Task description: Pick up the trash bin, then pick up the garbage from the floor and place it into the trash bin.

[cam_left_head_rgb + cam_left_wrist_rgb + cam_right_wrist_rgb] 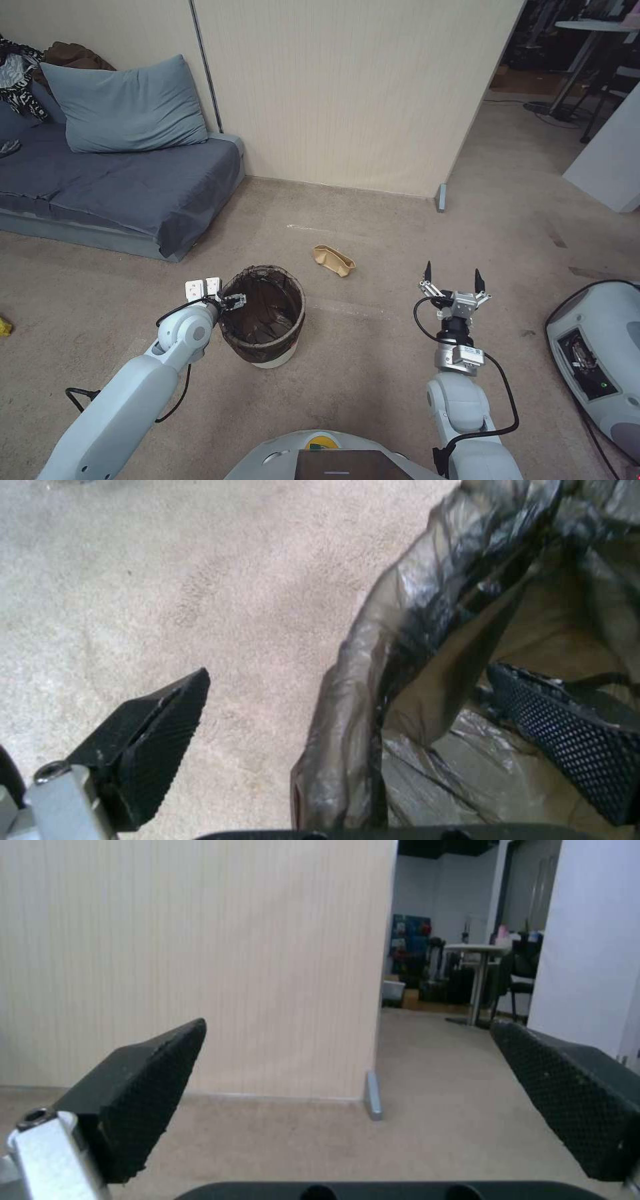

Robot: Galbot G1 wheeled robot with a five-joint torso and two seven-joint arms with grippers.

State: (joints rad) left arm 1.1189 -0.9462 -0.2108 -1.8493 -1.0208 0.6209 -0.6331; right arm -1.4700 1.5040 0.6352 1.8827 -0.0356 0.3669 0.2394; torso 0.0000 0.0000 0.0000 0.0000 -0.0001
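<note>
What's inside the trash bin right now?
The trash bin holds its dark liner, and one of the left gripper's fingers reaches inside the rim. No garbage is visible; the very bottom is shadowed.

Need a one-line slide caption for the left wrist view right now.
Left gripper open astride the trash bin rim: one jaw outside over carpet, the other inside the dark liner.
</note>
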